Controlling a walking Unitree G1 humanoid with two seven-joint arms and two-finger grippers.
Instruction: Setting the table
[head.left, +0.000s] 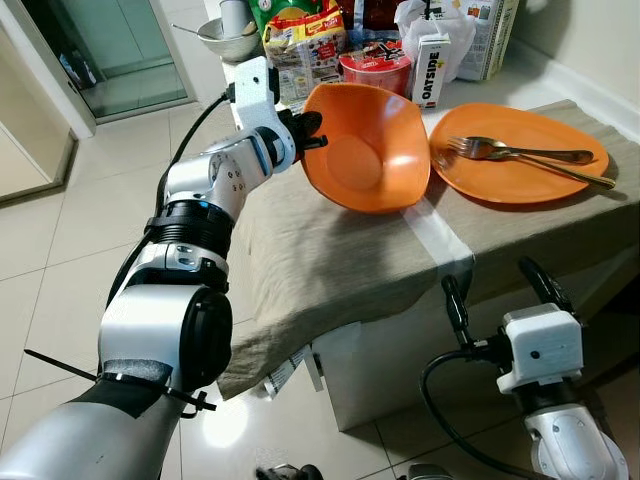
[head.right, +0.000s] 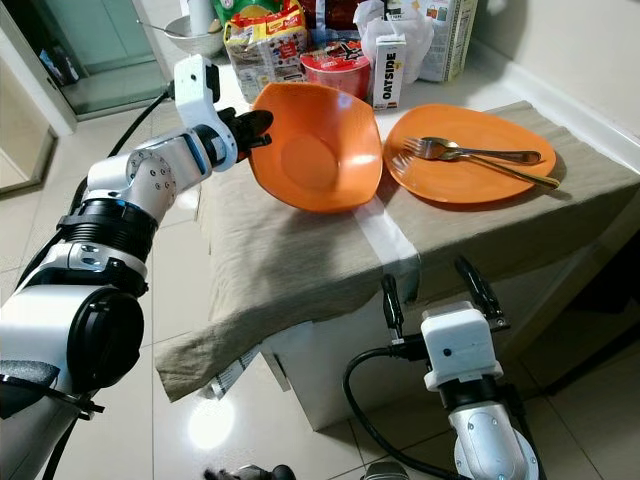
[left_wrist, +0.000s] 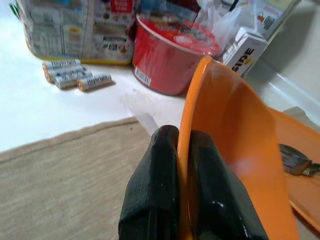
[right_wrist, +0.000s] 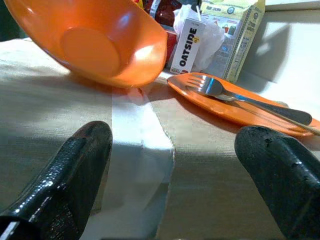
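My left gripper (head.left: 312, 130) is shut on the left rim of an orange bowl (head.left: 368, 145), which is tilted up on its side, its lower edge near or on the beige tablecloth (head.left: 330, 255). In the left wrist view the black fingers (left_wrist: 157, 185) pinch the bowl's rim (left_wrist: 200, 105). To the right of the bowl lies an orange plate (head.left: 520, 155) with a fork (head.left: 500, 148) and another utensil on it. My right gripper (head.left: 500, 285) hangs open at the table's front edge, nothing between its fingers (right_wrist: 75, 170).
Behind the bowl stand a red cup-noodle tub (head.left: 375, 68), an Oatside carton (head.left: 430, 68), snack bags (head.left: 300, 40) and a metal bowl (head.left: 228, 38). Batteries (left_wrist: 75, 79) lie on the white counter. A white strip (head.left: 435, 230) runs down the cloth. Tiled floor lies to the left.
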